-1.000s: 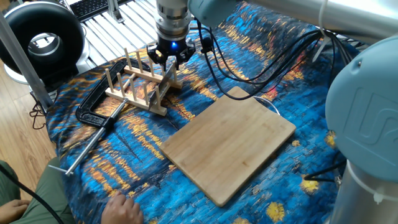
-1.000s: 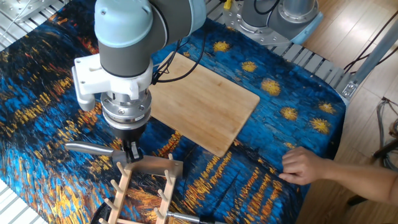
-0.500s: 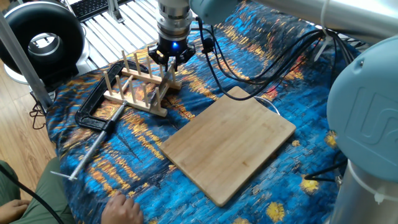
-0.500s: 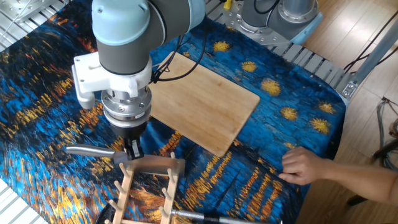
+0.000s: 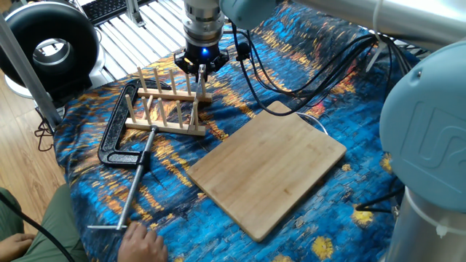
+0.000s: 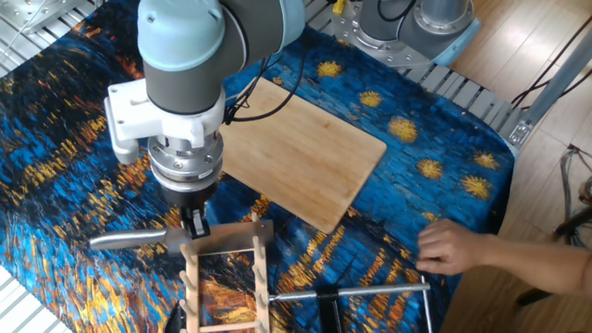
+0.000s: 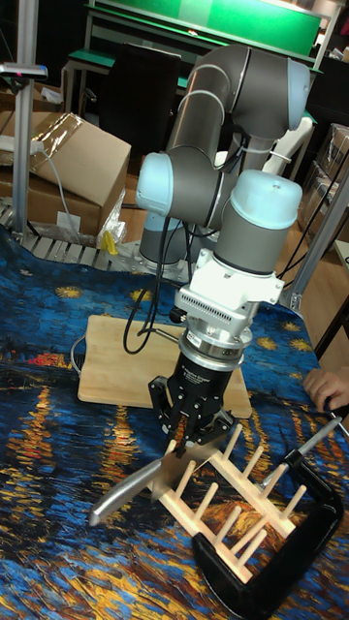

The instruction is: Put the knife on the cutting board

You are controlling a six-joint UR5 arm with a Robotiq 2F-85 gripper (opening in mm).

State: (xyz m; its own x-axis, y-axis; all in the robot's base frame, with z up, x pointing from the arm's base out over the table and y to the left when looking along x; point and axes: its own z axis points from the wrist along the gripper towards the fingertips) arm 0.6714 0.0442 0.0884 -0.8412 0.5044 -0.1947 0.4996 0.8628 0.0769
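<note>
The knife (image 6: 129, 240) lies level just over the blue cloth, its slim grey handle pointing left and its blade reaching into the end of the wooden dish rack (image 6: 227, 287). My gripper (image 6: 195, 225) points straight down and is shut on the knife where handle meets blade. The tall fixed view shows the same hold: gripper (image 7: 197, 433) over the knife (image 7: 126, 496). The cutting board (image 6: 305, 153) lies flat and bare just behind my gripper. In one fixed view the gripper (image 5: 198, 70) stands at the rack's far end, left of the cutting board (image 5: 269, 171); the knife shows there edge-on, as a thin strip.
The dish rack (image 5: 166, 109) touches the black clamp (image 5: 116, 138), whose long metal rod (image 6: 361, 293) runs toward a person's hand (image 6: 453, 250) at the table edge. Cables trail from my arm beside the board. A black ring light stands off the table.
The dish rack and the black clamp have swung round on the cloth, and the rod now points at the person's hand. My gripper, with the knife, has barely shifted.
</note>
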